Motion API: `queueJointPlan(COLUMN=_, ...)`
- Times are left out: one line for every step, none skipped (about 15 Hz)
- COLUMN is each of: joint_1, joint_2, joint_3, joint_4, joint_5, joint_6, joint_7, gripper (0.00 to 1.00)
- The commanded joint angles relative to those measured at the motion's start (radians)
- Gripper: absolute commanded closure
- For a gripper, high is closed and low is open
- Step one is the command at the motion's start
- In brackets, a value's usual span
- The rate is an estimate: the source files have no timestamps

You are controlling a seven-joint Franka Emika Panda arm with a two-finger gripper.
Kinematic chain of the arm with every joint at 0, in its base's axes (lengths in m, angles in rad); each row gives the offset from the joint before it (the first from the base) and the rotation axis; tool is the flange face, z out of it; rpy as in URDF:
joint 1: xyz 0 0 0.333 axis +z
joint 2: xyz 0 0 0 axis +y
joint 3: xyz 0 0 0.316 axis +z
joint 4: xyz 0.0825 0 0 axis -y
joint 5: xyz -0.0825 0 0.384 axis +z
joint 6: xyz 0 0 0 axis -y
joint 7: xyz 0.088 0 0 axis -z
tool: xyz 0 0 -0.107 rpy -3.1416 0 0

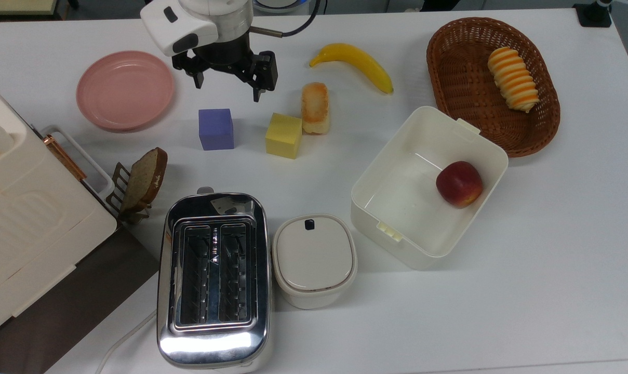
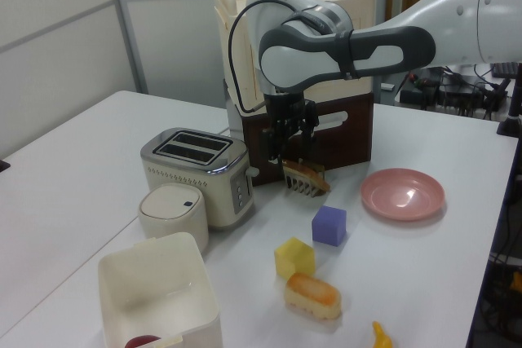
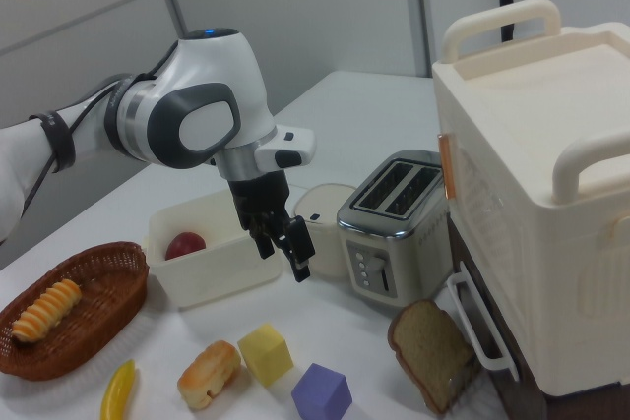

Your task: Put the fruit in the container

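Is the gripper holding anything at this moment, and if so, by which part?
Nothing is held. The gripper hangs open and empty above the table; the banana lies untouched on the table.

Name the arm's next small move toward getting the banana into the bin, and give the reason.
Probably shift toward the top view's right, over the banana. The gripper hangs open and empty above the table near the pink plate, while the bin holds just the apple.
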State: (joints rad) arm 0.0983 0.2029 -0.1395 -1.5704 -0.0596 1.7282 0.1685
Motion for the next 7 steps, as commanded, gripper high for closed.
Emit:
queueJointPlan(joint_1=0.011, joint_2=-0.020, joint_3=-0.003, joint_4=-0.032, joint_5=0.004, joint_6=-0.018, joint_7=-0.004, gripper=0.00)
queueJointPlan(joint_1=0.012, joint_2=-0.020, joint_3=-0.002, joint_4=-0.036, joint_5=0.004, joint_6=-0.018, joint_7=-0.004, gripper=0.00)
queueJointPlan(joint_1=0.012, joint_2=-0.020, joint_3=-0.002, joint_4=-0.037, joint_5=0.004, joint_6=-0.019, joint_7=-0.004, gripper=0.00)
queueJointPlan(joint_1=0.012, joint_2=-0.020, joint_3=0.000, joint_4=-0.045, joint_5=0.004, joint_6=-0.019, joint_7=-0.004, gripper=0.00)
queueJointPlan(joint_1=0.014, joint_2=-0.020, joint_3=0.003, joint_4=-0.051, joint_5=0.004, joint_6=-0.019, joint_7=-0.004, gripper=0.00)
queueJointPlan(joint_1=0.014, joint_2=-0.020, joint_3=0.004, joint_4=-0.060, joint_5=0.004, joint_6=-0.019, joint_7=-0.004, gripper=0.00)
queueJointPlan(joint_1=0.014, joint_2=-0.020, joint_3=0.006, joint_4=-0.065, joint_5=0.004, joint_6=-0.019, joint_7=-0.004, gripper=0.00)
